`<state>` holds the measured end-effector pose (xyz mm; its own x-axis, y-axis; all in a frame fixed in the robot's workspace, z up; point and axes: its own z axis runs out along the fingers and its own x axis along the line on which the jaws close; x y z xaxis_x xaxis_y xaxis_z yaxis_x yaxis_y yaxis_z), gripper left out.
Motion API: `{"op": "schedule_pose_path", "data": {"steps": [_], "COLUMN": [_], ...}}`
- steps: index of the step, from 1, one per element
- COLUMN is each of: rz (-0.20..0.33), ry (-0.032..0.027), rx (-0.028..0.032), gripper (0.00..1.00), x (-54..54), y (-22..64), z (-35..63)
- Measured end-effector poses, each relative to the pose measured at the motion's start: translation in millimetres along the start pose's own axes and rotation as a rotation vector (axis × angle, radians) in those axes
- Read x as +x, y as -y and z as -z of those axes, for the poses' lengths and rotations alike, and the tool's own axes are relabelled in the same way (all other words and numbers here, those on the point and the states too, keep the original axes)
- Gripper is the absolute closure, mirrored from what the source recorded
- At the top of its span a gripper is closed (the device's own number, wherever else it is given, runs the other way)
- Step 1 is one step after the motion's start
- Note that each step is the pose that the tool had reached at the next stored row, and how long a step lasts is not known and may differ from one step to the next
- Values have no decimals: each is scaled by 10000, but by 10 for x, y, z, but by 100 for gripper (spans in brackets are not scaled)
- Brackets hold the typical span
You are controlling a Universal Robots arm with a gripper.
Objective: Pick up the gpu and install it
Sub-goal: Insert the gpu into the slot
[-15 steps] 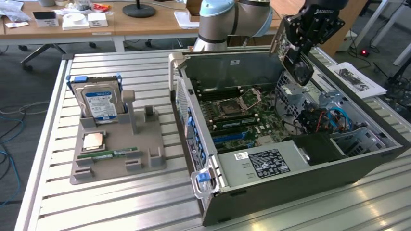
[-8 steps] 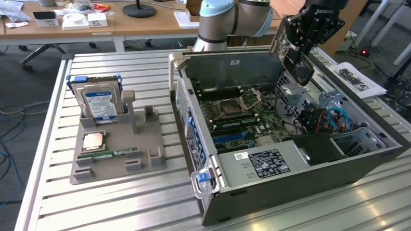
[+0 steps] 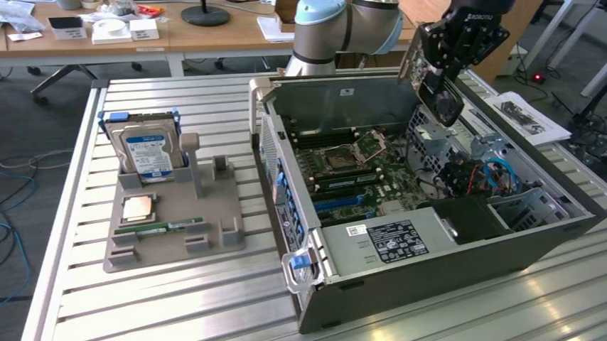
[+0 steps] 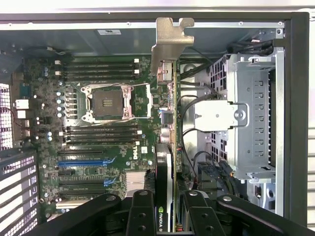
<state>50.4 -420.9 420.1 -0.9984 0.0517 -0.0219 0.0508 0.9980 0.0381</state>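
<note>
The pincer [image 3: 438, 69] is closed partway on the gpu [image 3: 443, 99], holding it on edge above the open computer case [image 3: 493, 249]. In the wrist view the gpu hangs over the motherboard [image 4: 98, 147]. The case lies on a slatted metal desk [image 3: 170, 298], beside a grey holder [image 3: 170, 249] carrying a hard drive [image 3: 147, 153]. Behind stand cluttered wooden desks [image 3: 227, 35], and cables [image 3: 14, 192] trail across the floor.

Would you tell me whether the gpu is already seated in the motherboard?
Not seated: the fingers hold the gpu above the open case.
</note>
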Motion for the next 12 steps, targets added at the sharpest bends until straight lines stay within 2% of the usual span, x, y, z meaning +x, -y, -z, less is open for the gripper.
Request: {"op": "schedule_pose_path", "data": {"steps": [5,12], "rz": [27,743], "ry": [-1,-28], "rx": [0,-14], "gripper": [73,73], "x": [0,0], "y": [0,0], "z": [0,-3]}}
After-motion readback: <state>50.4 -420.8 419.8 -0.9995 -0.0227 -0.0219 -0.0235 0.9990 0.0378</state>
